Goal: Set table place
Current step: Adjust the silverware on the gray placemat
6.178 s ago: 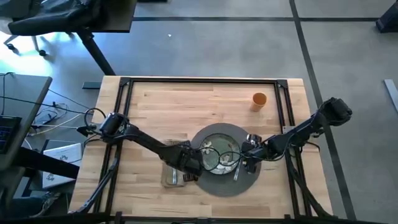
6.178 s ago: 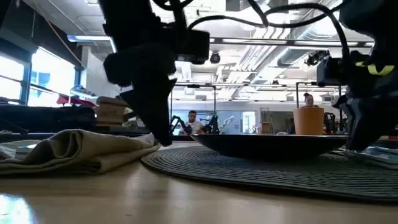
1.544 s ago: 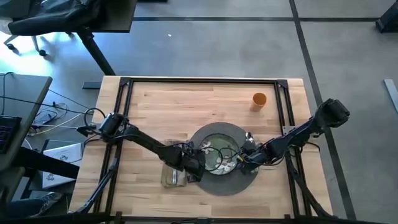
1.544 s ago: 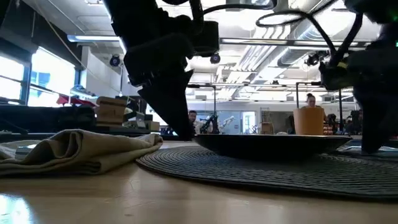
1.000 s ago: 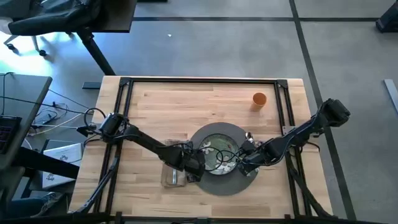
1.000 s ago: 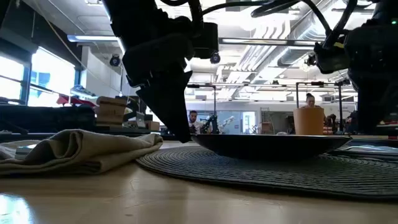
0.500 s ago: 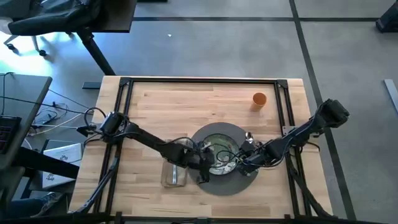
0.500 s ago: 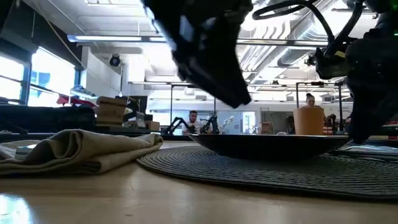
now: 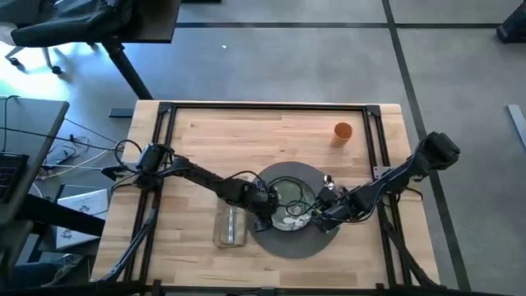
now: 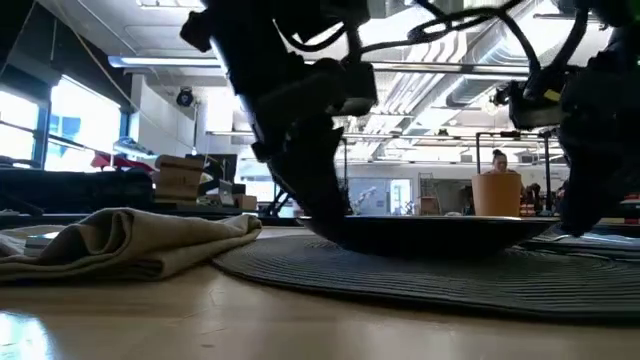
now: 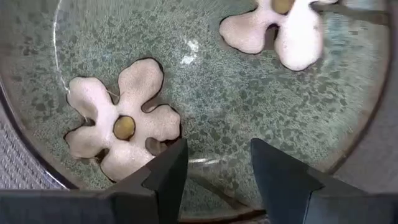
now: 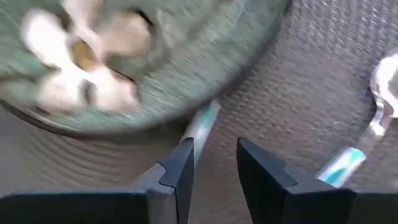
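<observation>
The round grey mat (image 9: 279, 240) lies on the wooden table (image 9: 205, 140), and the green floral plate (image 9: 288, 205) sits on the mat. My left gripper (image 11: 214, 168) hovers open over the plate's left part, with only the plate's face showing between its fingers. My right gripper (image 12: 214, 165) is open at the plate's right rim, low over the mat. A pale cutlery handle (image 12: 200, 129) lies on the mat by the plate's rim, just ahead of its fingers. The folded beige napkin (image 9: 231, 226) rests on the table left of the mat. The orange cup (image 9: 343, 131) stands at the far right.
One more cutlery piece lies on the mat right of the plate. The black rail frame (image 9: 263, 106) runs around the tabletop. Bare wood lies between the mat and the far edge. A dark desk (image 9: 25, 148) with cables stands left of the table.
My left gripper has swung from beside the napkin toward the table's right, onto the plate's left part, leaving the napkin uncovered. The napkin and plate have stayed in place.
</observation>
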